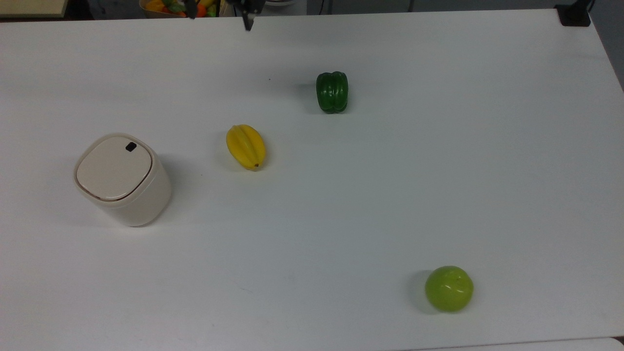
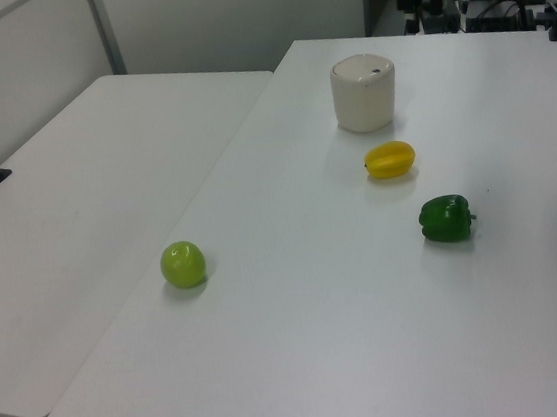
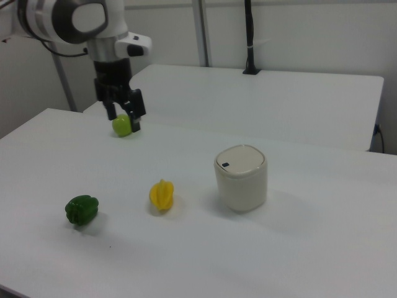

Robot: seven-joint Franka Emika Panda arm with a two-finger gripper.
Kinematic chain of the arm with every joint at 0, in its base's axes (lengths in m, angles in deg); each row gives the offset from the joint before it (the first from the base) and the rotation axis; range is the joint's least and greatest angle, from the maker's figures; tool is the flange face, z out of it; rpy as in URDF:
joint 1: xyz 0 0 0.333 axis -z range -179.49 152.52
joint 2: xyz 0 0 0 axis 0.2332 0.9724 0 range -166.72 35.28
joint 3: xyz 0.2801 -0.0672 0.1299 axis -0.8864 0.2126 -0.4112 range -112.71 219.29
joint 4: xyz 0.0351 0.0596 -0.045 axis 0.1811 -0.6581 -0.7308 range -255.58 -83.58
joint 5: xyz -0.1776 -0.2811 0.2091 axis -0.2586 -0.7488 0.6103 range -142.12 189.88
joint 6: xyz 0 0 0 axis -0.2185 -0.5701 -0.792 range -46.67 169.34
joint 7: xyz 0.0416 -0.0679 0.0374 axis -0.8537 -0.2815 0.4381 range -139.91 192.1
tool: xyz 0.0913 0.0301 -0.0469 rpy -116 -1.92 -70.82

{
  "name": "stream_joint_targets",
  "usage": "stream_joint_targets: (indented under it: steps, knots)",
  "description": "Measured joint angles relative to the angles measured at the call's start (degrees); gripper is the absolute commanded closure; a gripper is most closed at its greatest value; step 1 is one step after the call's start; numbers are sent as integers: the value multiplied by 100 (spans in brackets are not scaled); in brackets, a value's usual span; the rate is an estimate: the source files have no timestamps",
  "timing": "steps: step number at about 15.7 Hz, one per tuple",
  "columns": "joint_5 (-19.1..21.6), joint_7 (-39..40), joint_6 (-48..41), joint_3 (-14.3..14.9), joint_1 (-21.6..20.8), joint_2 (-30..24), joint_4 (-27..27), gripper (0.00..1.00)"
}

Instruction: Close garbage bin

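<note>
The garbage bin (image 1: pixel 117 178) is a cream-beige rounded-square tub standing upright at the top view's left. Its flat lid with a small black mark (image 1: pixel 130 146) lies down flush on the rim. The bin also shows in the left view (image 2: pixel 364 93) and the right view (image 3: pixel 240 177). My gripper (image 3: pixel 124 119) hangs open and empty high above the table, well off to the right view's left of the bin. Two dark fingertips poke in at the top view's upper edge.
A yellow starfruit (image 1: pixel 246 146) lies beside the bin, and a green bell pepper (image 1: pixel 332 91) sits farther along. A green apple (image 1: pixel 449 288) rests near the top view's lower right. The white table (image 1: pixel 390 195) adjoins a second table (image 2: pixel 78 211).
</note>
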Motion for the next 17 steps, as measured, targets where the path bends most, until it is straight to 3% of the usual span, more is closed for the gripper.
stream_joint_targets:
  steps: [5,17]
  knots:
    - [0,221,-192,5,-82,-254,-213,0]
    - [0,368,-192,27,-77,-279,-368,0]
